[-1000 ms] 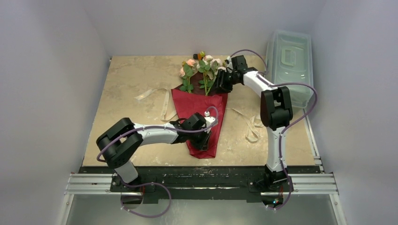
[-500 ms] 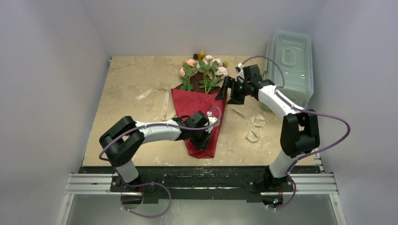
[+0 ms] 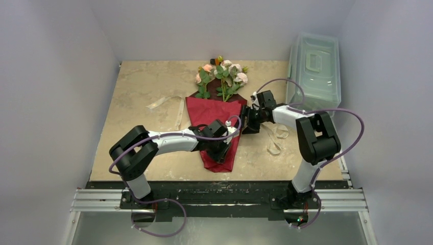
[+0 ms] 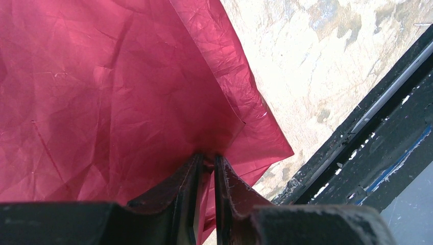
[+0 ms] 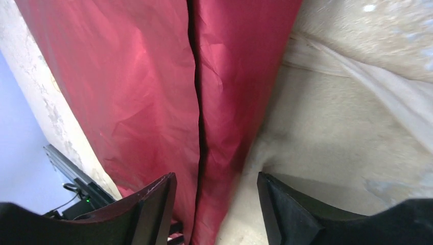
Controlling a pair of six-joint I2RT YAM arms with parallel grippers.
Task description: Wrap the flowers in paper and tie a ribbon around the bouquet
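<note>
The right gripper (image 3: 248,121) is swung down from the flowers (image 3: 220,76) to the paper (image 3: 212,109) cone's right edge, jaws spread. The lower fold is kept pinched by the left gripper (image 4: 208,159), so gripping the right edge looks next.

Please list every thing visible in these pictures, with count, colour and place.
flowers: a few sprigs, pink and white blooms, green leaves, at the paper's far end
paper: one sheet, red, folded into a cone mid-table
ribbon: two stretches, cream, on the table either side of the paper
box: one, clear plastic, lidded, at the far right
table: one, beige marbled, under the paper
left gripper: one, black, shut on the paper's near end
right gripper: one, black, open at the paper's right edge
</note>
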